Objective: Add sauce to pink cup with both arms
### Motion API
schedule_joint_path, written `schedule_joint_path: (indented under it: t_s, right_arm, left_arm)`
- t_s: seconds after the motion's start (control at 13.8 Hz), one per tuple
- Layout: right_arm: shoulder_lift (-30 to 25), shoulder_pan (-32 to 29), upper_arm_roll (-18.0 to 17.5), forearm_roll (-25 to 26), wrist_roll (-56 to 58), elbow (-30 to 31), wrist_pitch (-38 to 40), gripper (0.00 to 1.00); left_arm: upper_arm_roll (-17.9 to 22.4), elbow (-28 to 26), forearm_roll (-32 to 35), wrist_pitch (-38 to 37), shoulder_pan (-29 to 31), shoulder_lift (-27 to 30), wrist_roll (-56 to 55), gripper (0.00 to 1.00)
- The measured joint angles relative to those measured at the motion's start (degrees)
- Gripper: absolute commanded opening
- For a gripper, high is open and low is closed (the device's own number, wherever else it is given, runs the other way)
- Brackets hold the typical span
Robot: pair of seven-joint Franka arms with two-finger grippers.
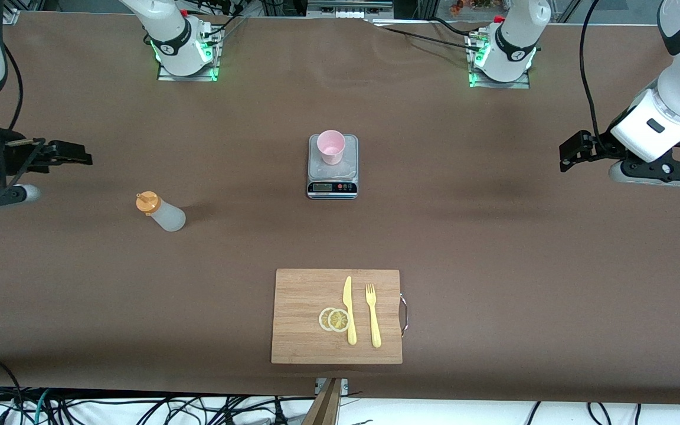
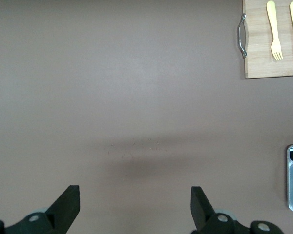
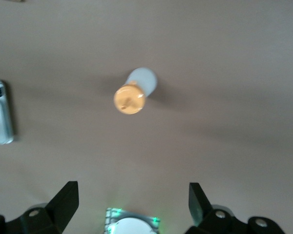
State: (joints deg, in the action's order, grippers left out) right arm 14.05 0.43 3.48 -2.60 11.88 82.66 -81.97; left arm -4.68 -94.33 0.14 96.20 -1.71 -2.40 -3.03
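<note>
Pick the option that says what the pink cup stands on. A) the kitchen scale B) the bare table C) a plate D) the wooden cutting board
A: the pink cup stands upright on the platform of the kitchen scale, farther from the front camera than the cutting board.

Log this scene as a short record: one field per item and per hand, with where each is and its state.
sauce bottle: upright on the table, toward the right arm's end, untouched
pink cup: upright on the scale, mid-table
cutting board: nearer the front camera than the scale; carries lemon slices, knife, fork
right hand: open, empty, above the table at its own end
left hand: open, empty, above the table at its own end
</note>
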Motion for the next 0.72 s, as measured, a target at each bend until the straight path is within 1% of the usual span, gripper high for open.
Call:
schedule_joint_path:
  t_s: [0.22, 0.43, 0.72]
  right_arm:
    - [-0.43, -0.55, 0.12, 3.71, -0.16, 0.01, -0.72, 1.00]
    - [-1.10, -1.90, 0.35, 4.66, -0.56, 0.41, -0.83, 1.00]
    - [-4.89, -2.42, 0.06, 4.76, -0.51, 1.06, -0.79, 1.00]
  left_arm:
    - [-0.10, 0.04, 0.00, -3.16, -0.02, -0.01, 0.00, 1.00]
    - [-0.38, 0.08, 0.00, -4.67, -0.21, -0.01, 0.00, 1.00]
    - [-0.44, 0.88, -0.14, -5.14, -0.05, 0.04, 0.00, 1.00]
